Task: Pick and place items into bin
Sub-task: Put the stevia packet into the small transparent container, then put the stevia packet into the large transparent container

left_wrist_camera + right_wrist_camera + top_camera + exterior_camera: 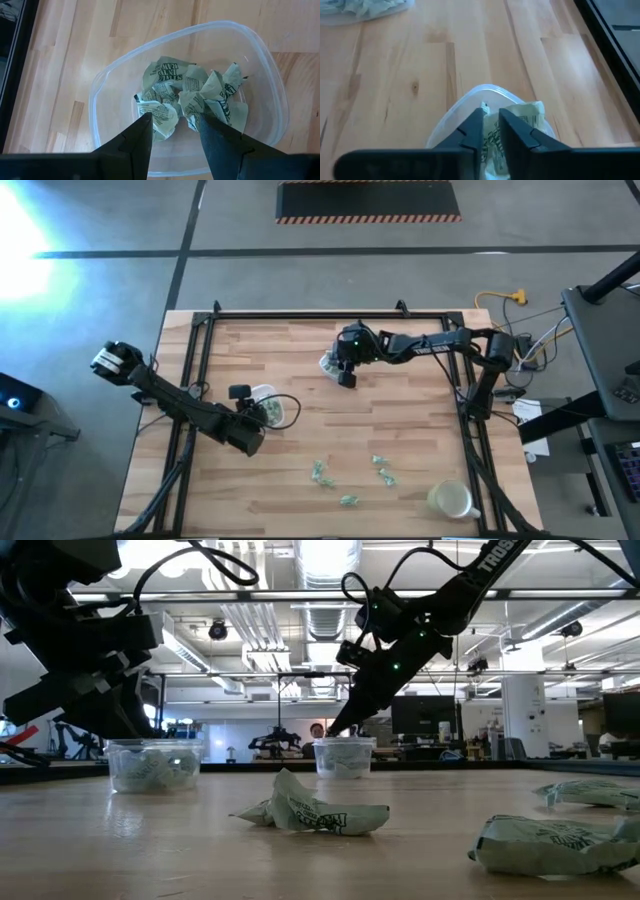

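Small green-and-white crinkly wrapped pieces are the items. At least four lie loose on the near part of the table (320, 472), (385, 471), (350, 500); one shows close in the low view (310, 812). My left gripper (172, 122) hangs open over a clear bin (260, 65) that holds several pieces (192, 92); its fingers touch nothing. My right gripper (492, 122) is shut on one wrapped piece over a second clear bin (462, 107), (345, 755) near the table's middle. That bin (328, 364) stands on the wood. My right gripper pinches a wrapped piece (492, 137) between its two fingers, coming from above and slanting down. Part of the wrapper (532, 112) sticks out beside one finger. The piece sits over the bin's opening; whether it touches the bin's contents, I cannot tell.
A pale cup-like container (450, 500) stands near the table's near right corner. A black frame (320, 315) runs along the far edge and down both sides. Bare wood lies between the two bins and the loose pieces. A loose piece (555, 845) lies near the low camera.
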`<act>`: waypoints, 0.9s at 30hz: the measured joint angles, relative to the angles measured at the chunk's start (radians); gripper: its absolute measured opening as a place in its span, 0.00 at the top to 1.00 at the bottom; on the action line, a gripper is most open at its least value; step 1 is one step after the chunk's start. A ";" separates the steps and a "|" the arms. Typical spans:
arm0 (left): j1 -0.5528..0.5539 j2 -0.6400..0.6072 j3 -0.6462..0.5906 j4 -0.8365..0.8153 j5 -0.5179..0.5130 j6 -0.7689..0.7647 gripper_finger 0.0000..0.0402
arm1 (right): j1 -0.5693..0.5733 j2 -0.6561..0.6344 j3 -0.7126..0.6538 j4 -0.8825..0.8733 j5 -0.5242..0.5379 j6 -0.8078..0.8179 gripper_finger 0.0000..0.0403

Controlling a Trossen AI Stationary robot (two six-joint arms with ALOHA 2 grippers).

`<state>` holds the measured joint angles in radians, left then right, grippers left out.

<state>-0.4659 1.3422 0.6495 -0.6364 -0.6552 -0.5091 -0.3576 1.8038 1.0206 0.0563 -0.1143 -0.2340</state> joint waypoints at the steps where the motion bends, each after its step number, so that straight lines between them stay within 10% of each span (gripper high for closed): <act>1: 0.000 0.000 0.000 0.000 0.000 0.000 0.64 | 0.000 0.000 0.000 0.000 0.000 0.001 0.85; 11: 0.000 0.000 0.001 -0.001 0.000 0.002 0.64 | 0.018 -0.066 0.015 -0.010 0.010 -0.026 0.68; 27: 0.000 -0.003 0.066 -0.001 -0.060 0.107 0.64 | 0.189 -0.383 -0.061 -0.125 0.010 -0.059 0.74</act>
<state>-0.4659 1.3396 0.7153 -0.6376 -0.7155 -0.4020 -0.1691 1.4211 0.9600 -0.0689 -0.1047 -0.2928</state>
